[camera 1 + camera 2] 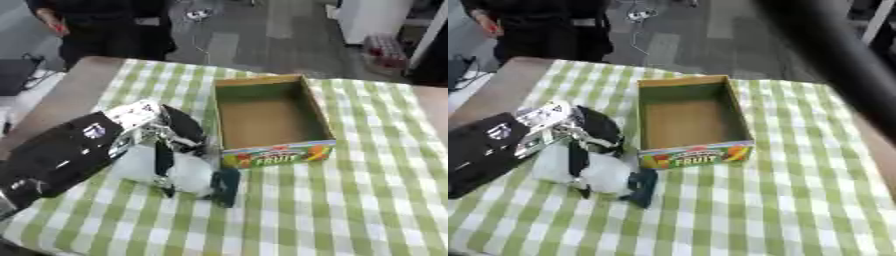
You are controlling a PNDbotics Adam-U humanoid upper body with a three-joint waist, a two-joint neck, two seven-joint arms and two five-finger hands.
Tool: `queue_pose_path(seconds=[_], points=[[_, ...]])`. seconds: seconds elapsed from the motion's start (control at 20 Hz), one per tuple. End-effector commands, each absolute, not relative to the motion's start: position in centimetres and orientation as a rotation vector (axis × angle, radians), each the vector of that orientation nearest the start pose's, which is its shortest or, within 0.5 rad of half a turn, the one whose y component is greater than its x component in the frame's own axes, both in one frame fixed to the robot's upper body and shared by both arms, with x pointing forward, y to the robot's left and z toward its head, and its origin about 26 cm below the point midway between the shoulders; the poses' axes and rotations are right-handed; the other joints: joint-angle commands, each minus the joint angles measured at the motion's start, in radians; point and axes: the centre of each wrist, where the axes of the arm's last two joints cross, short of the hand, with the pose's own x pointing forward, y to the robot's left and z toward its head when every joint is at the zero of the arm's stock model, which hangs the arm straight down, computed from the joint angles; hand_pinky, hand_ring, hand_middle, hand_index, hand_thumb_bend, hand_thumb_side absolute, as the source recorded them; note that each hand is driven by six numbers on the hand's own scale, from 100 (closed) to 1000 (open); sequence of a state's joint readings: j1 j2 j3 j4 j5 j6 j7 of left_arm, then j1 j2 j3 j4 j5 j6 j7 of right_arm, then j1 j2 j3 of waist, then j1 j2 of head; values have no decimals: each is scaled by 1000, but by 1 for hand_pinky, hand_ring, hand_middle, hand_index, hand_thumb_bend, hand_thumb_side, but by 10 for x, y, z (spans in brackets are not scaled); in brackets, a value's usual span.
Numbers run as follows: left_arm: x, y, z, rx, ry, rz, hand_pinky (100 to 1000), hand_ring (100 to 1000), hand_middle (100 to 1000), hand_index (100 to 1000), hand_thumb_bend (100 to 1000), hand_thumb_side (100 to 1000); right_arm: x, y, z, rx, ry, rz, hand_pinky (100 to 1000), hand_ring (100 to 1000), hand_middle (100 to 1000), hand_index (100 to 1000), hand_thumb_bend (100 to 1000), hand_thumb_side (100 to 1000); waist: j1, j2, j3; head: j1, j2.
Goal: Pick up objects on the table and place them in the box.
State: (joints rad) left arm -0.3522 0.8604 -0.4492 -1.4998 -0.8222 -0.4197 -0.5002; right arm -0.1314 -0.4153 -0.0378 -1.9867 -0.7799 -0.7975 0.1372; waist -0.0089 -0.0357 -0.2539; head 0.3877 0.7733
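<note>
**Grasp of a pale object beside the box**

Left hand (175, 145) curls its fingers over a pale rounded object (179, 175) just left of the empty box (267, 115), near its front corner. We judge a slip possible, since the fingers cover only part of it. Right hand: state unreadable.

The desk (66, 95) is brown and shows bare along the left side and at the right edge of the frame. A green-and-white checked cloth (350, 200) covers most of its surface, from the upper centre down to the bottom edge. Beyond the desk, the floor (254, 35) is grey across the top of the frame. A white cabinet (372, 17) stands at the upper right, with a red-and-white item (383, 47) at its base, too blurred to identify.
</note>
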Motion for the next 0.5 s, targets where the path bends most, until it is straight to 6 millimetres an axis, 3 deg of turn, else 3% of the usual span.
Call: queue_pose_path(seconds=[0.05,0.3,0.5], points=[[336,351,132,679,-1077,-2184,100,100,100,234,117,813,281,-302,172,-659,3303,102,394,561,601,737,548,909,1,-6,1,-1,-3],[331,340,164,664,-1041,-2183,100,100,100,204,115,794,281,-302,172,-655,3304,102,394,561,601,737,548,908,2,-9,2,-3,-3],[322,329,204,633,-994,-2156,100,100,100,205,119,796,281,-302,172,-651,3306,102,394,560,601,737,548,909,4,-10,4,0,-3]])
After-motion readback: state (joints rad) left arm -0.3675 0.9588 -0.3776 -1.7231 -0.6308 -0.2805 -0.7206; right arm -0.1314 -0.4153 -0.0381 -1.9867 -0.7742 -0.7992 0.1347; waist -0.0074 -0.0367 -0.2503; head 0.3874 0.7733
